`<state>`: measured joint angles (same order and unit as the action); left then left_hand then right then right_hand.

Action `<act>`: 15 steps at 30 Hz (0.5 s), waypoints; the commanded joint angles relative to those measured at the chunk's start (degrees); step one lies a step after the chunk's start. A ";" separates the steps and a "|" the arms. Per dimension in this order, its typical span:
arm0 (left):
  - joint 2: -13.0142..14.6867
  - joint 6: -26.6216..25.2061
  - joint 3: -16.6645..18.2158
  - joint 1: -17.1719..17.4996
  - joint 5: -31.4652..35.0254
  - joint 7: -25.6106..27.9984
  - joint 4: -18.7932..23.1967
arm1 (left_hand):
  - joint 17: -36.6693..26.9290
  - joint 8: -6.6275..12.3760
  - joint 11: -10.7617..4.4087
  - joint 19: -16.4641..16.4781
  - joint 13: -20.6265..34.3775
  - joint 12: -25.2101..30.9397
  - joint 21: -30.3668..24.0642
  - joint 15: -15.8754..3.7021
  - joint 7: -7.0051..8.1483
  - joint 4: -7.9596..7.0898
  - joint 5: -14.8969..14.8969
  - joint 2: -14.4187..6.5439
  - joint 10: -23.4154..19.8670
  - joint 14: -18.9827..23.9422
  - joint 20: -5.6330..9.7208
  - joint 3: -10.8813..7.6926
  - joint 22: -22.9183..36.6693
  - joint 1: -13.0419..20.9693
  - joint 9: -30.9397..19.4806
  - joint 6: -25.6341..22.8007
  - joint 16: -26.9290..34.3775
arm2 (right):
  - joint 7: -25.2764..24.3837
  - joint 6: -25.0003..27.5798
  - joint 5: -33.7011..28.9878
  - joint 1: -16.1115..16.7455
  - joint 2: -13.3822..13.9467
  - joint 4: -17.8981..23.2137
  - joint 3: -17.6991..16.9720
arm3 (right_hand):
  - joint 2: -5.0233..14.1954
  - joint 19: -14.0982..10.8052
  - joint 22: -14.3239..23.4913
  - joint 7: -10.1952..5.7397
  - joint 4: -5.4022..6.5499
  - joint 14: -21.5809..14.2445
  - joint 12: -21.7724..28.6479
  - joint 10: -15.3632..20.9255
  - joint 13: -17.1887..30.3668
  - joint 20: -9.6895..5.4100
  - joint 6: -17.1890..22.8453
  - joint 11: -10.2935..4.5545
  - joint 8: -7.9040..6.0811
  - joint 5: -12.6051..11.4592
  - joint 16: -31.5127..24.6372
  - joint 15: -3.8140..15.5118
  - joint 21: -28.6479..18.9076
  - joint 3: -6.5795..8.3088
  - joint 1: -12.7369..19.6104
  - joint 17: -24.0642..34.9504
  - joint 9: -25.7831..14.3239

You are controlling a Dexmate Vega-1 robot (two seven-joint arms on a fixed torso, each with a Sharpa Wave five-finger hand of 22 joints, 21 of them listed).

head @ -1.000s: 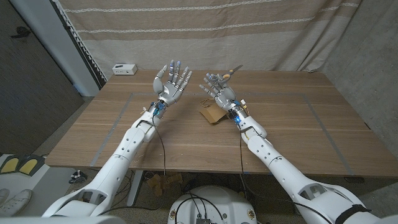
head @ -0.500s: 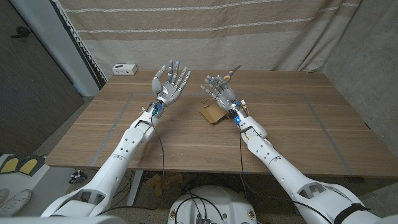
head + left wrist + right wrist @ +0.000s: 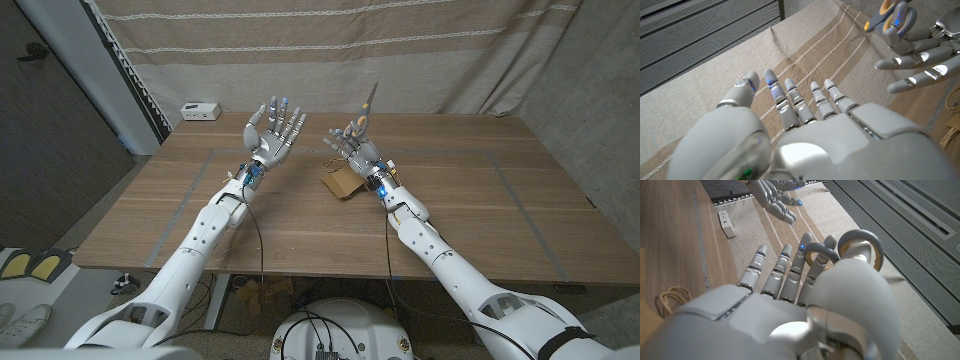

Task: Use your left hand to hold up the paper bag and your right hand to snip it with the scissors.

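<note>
Holding the scissors (image 3: 368,104) with blades pointing up, the right robot hand (image 3: 356,146) has its digits through the grey-and-orange handle loops, while the left robot hand (image 3: 274,131) is raised beside it with palm up, fingers spread and nothing in it. The paper bag (image 3: 341,181) lies on the table (image 3: 470,210), just below and beside the right wrist, its twine handles visible in the right wrist view, and neither hand touches it. The main risk, as I judge it, is the grip on the scissors: the loops sit loosely around the fingers (image 3: 816,260), so a quick swing could let the tool rotate or slip out. The left hand must also reach across toward the bag close to the upright blades, and a careless path could bring the two hands together. No brand, label or legible writing can be read on the bag, the scissors or the small white box (image 3: 200,110) at the far table edge.
</note>
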<state>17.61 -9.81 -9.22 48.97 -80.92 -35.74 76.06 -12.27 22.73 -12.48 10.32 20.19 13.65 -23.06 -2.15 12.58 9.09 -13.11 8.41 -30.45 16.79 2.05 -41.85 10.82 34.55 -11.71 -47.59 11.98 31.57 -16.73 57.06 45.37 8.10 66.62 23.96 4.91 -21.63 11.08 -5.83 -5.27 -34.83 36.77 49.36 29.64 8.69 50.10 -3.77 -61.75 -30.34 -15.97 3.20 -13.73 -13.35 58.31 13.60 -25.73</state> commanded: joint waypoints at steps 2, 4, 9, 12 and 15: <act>-0.21 -0.12 -0.21 -0.19 0.25 0.02 -0.26 | -0.05 0.36 0.12 0.53 0.14 0.44 0.21 -9.68 0.02 0.02 0.10 -0.22 -0.55 0.43 3.09 -0.43 0.12 0.32 -0.12 -1.10 0.41 | -0.73 0.78 0.58 0.02 -0.15 -0.20 -0.23 | 0.90 -1.74 0.56 0.15 -0.52 -5.01 6.75 8.93 8.79 -0.62 0.90 -7.83 -6.99 -0.02 -3.37 9.02 -0.25 0.82 2.83 3.20 -19.71; -0.17 -0.12 -0.20 -0.15 0.28 0.10 -0.17 | -0.05 0.40 0.12 0.52 0.13 0.43 0.23 -9.69 0.01 0.01 0.11 -0.23 -0.56 0.43 3.08 -0.44 0.13 0.33 -0.11 -1.31 0.41 | -0.74 0.93 0.94 0.08 -0.43 -0.35 -0.34 | 0.85 -3.18 0.84 0.23 -0.74 -6.55 8.87 7.91 12.06 -2.09 0.87 -7.67 -7.49 0.22 -5.06 9.21 -0.93 1.06 3.52 5.03 -19.60; -0.15 -0.09 -0.13 -0.11 0.26 0.10 -0.07 | -0.06 0.48 0.13 0.56 0.12 0.43 0.24 -9.68 -0.01 0.00 0.13 -0.25 -0.61 0.45 3.03 -0.47 0.14 0.35 -0.07 -1.73 0.42 | -0.48 1.07 1.85 0.08 -1.31 -1.10 -0.68 | 0.93 -5.72 1.55 0.85 -0.81 -8.77 10.74 5.25 15.61 -5.31 0.09 -7.61 -8.21 0.61 -7.74 9.59 -2.42 1.42 4.24 7.91 -20.12; -0.13 -0.11 -0.11 -0.09 0.24 0.11 -0.04 | -0.06 0.54 0.13 0.61 0.11 0.44 0.25 -9.67 -0.01 0.00 0.14 -0.25 -0.67 0.47 3.07 -0.49 0.16 0.36 -0.05 -2.05 0.43 | -0.05 1.12 2.21 0.03 -1.63 -1.53 -0.85 | 0.94 -7.14 2.15 1.23 -0.69 -10.26 11.34 4.46 16.51 -7.00 0.89 -7.68 -7.92 0.83 -9.40 9.74 -3.47 1.52 4.31 9.64 -18.81; -0.08 -0.14 -0.11 -0.06 0.25 0.07 -0.01 | -0.07 0.67 0.13 0.64 0.09 0.45 0.28 -9.65 -0.04 -0.02 0.18 -0.26 -0.75 0.48 3.08 -0.52 0.18 0.36 0.00 -2.68 0.44 | -0.28 1.34 2.41 0.14 -1.77 -1.41 -1.01 | 0.91 -9.25 3.84 1.93 -0.57 -14.31 11.96 4.46 16.65 -9.45 1.89 -7.63 -8.42 0.96 -13.21 9.90 -5.67 1.62 4.52 13.17 -18.33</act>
<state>17.49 -9.89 -9.35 48.86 -80.73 -35.76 75.93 -12.27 23.17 -12.17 10.32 20.19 13.65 -23.06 -2.15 12.58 8.96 -13.11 8.41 -30.76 16.79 2.05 -41.98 10.81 34.55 -11.72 -49.63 11.98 31.01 -15.91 58.30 45.42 7.40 66.05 23.55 3.49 -29.71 13.58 -4.78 -6.04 -46.10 47.97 47.62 46.02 0.78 50.57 -4.80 -64.33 -29.57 -26.27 5.04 -17.83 -12.08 59.74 24.06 -25.73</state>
